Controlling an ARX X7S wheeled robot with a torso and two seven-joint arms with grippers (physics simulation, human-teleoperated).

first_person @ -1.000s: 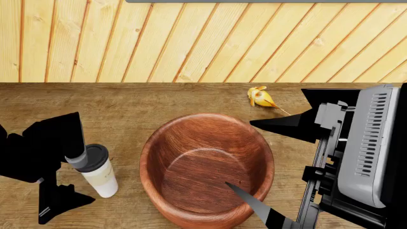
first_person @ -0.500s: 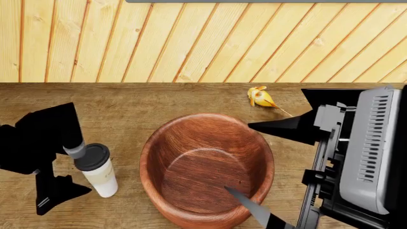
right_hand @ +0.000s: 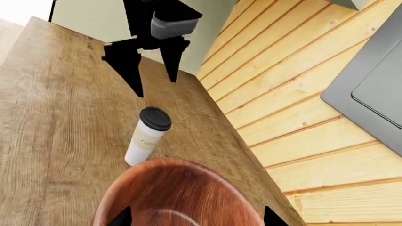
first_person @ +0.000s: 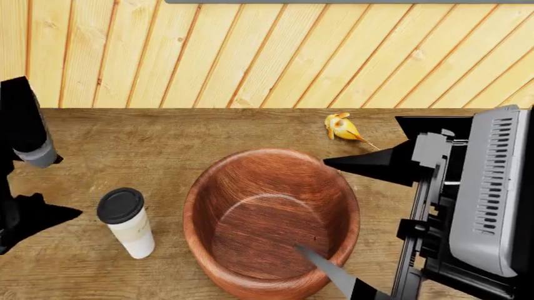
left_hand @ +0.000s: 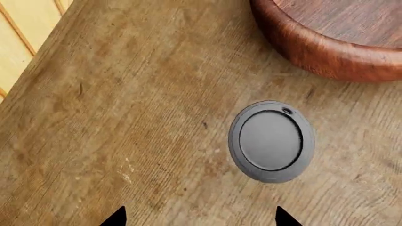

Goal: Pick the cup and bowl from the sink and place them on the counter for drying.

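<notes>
The white cup (first_person: 127, 224) with its black lid (left_hand: 271, 141) stands upright on the wooden counter (first_person: 167, 134), just left of the reddish-brown bowl (first_person: 271, 219). The bowl also rests on the counter. My left gripper (first_person: 59, 184) hangs open to the left of the cup, apart from it, with nothing between its fingers; it also shows beyond the cup as the left gripper (right_hand: 156, 84). My right gripper (first_person: 311, 205) is open over the bowl's right side, one finger outside the far rim and one above the inside. The sink is out of view.
A small yellow object (first_person: 342, 128) lies on the counter behind the bowl, near the pale plank wall (first_person: 250, 56). A grey panel (right_hand: 370, 89) hangs on that wall. The counter's far end (right_hand: 37, 21) shows beyond the left arm.
My left gripper has pulled back from the cup, toward the left and the wall. The cup stays standing where it was. The right arm has barely shifted.
</notes>
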